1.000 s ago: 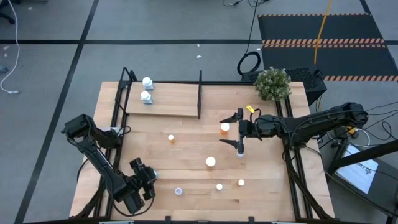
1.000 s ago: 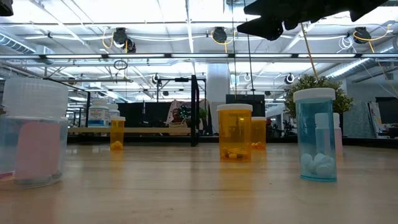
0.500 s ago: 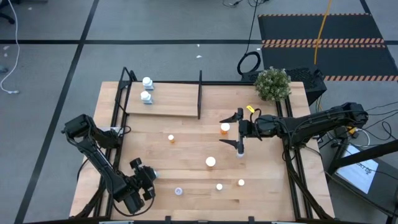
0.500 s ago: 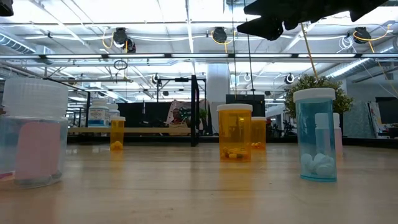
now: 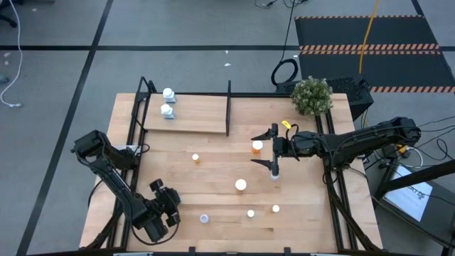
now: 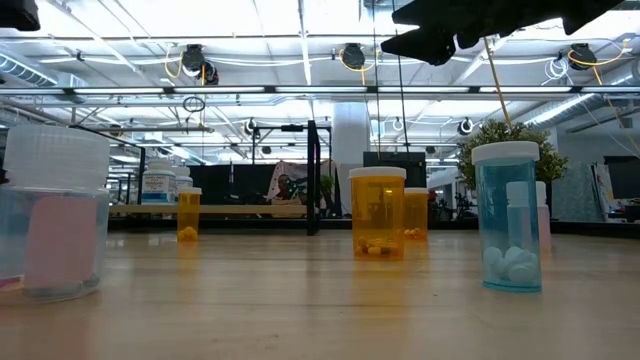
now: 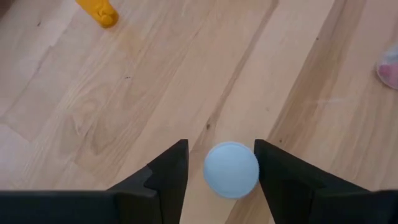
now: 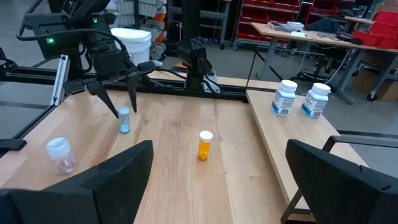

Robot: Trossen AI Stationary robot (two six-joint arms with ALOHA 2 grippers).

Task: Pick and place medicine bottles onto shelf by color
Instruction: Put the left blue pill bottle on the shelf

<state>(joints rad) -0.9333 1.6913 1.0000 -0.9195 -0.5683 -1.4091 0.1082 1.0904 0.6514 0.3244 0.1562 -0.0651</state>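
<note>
Pale blue bottle (image 7: 231, 169) standing on wooden table (image 7: 124, 93), sitting between left gripper (image 7: 221, 168) fingers. Fingers apart, just beside cap, not squeezing it. Two white bottles (image 5: 168, 102) sitting on shelf (image 5: 192, 117). Right gripper (image 5: 273, 151) hanging wide open, orange bottle (image 5: 257, 146) near it.

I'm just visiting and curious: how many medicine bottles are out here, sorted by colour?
White bottles: 2
Orange bottles: 3
Pale blue bottles: 2
Clear bottles with pink inside: 2
Colour-unclear bottle: 1
Total: 10
</note>
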